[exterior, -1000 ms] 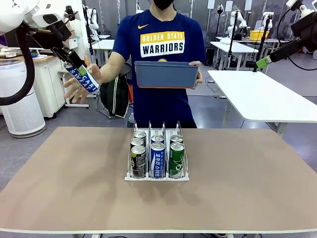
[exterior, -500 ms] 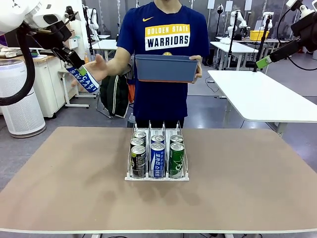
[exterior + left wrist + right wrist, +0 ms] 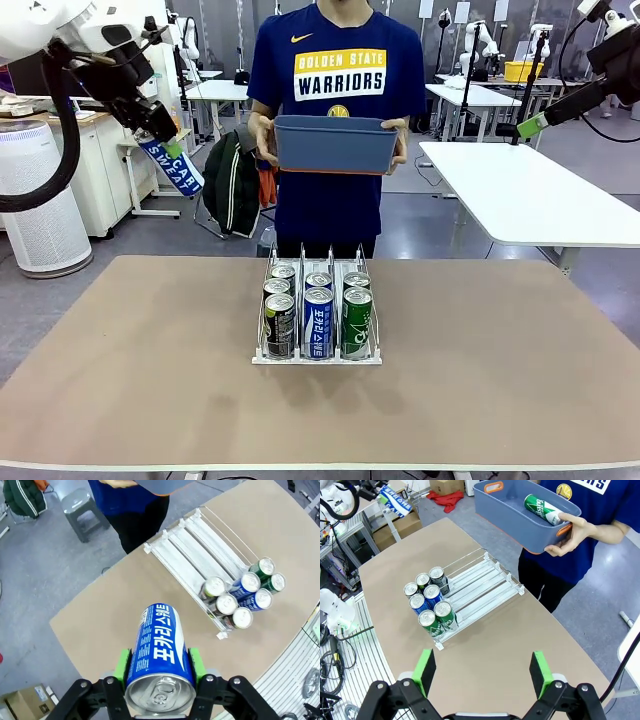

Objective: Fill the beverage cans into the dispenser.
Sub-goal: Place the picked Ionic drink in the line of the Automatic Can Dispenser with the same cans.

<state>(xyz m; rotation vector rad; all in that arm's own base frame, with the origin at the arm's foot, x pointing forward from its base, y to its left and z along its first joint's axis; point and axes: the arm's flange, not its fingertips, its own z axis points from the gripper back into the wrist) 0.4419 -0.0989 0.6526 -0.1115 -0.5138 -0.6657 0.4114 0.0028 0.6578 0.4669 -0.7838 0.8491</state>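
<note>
Held can: a blue-and-white drink can (image 3: 157, 650) sits between the green pads of the left gripper (image 3: 159, 662), clamped across its body with the silver top facing the wrist camera.
Position of held can: high in the air, tilted, off the table's (image 3: 120, 380) far left corner and well apart from the rack (image 3: 316, 358).
Right gripper (image 3: 482, 672): jaws spread wide, holding nothing, raised well above the table.
Rack contents: seven cans (image 3: 318, 322) stand upright at the near end, three in the left lane, two in the middle and two in the right. The far ends of all lanes are bare.
Bin (image 3: 335, 145): held in both of the person's hands (image 3: 400, 135) beyond the rack. One green can (image 3: 543, 509) lies in it.
Stage, as judged: carrying a can towards a lane; at least the green one is left to load.
Risk, dividers: the lanes are one can wide, so a can brought down off-line would probably catch on a wire upright and jam or shove the rack.
Risk, tilt: set down while leaning, the can could topple onto the standing rows.
Risk, grip: a smooth round body held by two pads might slip or twist during the swing.
Change, person: a second earlier one hand was stretched out at the held can; now it is back on the bin.
Change, can: it has shifted slightly toward the table.
Unchanged: rack rows and right gripper.
</note>
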